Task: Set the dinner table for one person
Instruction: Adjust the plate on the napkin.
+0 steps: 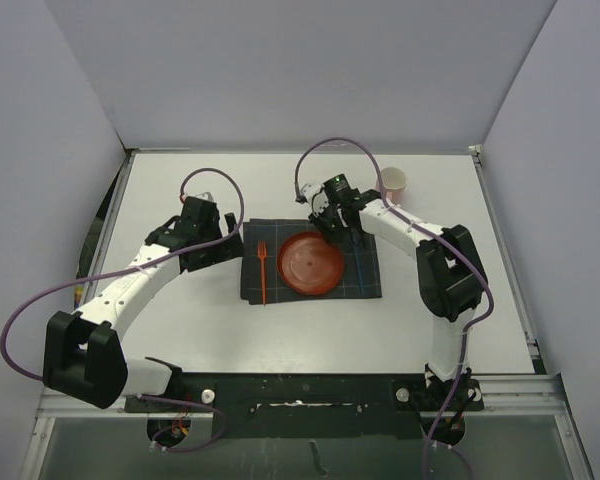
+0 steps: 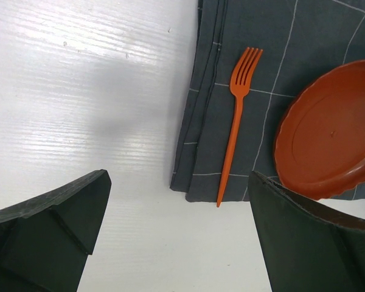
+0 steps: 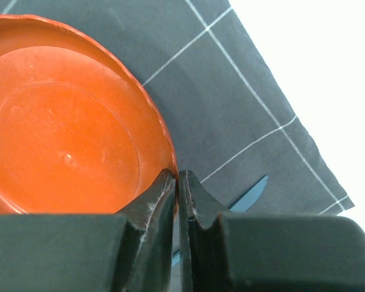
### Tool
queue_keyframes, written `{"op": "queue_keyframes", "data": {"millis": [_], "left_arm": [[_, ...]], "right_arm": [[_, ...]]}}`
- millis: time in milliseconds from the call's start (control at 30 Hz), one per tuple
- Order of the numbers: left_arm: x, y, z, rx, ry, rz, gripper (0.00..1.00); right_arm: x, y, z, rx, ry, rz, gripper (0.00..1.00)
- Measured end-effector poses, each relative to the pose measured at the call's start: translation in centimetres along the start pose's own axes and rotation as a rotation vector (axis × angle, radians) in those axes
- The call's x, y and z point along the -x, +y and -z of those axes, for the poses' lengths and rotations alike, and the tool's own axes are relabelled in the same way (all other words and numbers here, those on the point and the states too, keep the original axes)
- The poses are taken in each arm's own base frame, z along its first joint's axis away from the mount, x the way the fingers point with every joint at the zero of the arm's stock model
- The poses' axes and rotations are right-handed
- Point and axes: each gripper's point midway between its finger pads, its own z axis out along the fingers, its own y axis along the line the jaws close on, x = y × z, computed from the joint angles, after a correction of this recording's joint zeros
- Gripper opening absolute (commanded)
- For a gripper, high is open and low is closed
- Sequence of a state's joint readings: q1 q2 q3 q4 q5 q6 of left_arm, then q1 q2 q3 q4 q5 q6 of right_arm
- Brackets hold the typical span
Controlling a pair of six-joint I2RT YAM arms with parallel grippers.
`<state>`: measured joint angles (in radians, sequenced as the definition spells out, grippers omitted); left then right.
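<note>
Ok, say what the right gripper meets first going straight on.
Most likely the grid mat under the orange plate: the right gripper, jaws shut on the plate's rim, points down at the mat. Depth is unclear.

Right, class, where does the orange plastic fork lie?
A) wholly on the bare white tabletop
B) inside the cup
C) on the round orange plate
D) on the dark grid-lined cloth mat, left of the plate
D: the orange plastic fork lies flat on the dark grid-lined cloth mat, to the left of the round orange plate and clear of it.
</note>
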<state>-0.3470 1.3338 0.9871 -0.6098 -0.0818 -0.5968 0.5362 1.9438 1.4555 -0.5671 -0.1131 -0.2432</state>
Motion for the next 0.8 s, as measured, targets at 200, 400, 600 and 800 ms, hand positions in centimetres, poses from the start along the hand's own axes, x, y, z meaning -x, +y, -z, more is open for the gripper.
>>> {"op": "queue_keyframes", "data": {"millis": [200, 400, 600, 800], "left_arm": [[-0.5, 0.3, -0.1, 0.007, 0.010, 0.001, 0.98], [-0.5, 0.3, -0.1, 0.006, 0.010, 0.002, 0.98], [-0.5, 0.3, -0.1, 0.003, 0.012, 0.002, 0.98], [-0.6, 0.2, -0.1, 0.001, 0.014, 0.003, 0.98]], "right_arm": [[1.6, -0.6, -0.1, -0.010, -0.030, 0.008, 0.00], [1.1, -0.5, -1.2, -0.002, -0.007, 0.006, 0.00], [1.1, -0.5, -1.2, -0.003, -0.009, 0.007, 0.00], [1.1, -0.6, -1.2, -0.005, -0.012, 0.010, 0.00]]}}
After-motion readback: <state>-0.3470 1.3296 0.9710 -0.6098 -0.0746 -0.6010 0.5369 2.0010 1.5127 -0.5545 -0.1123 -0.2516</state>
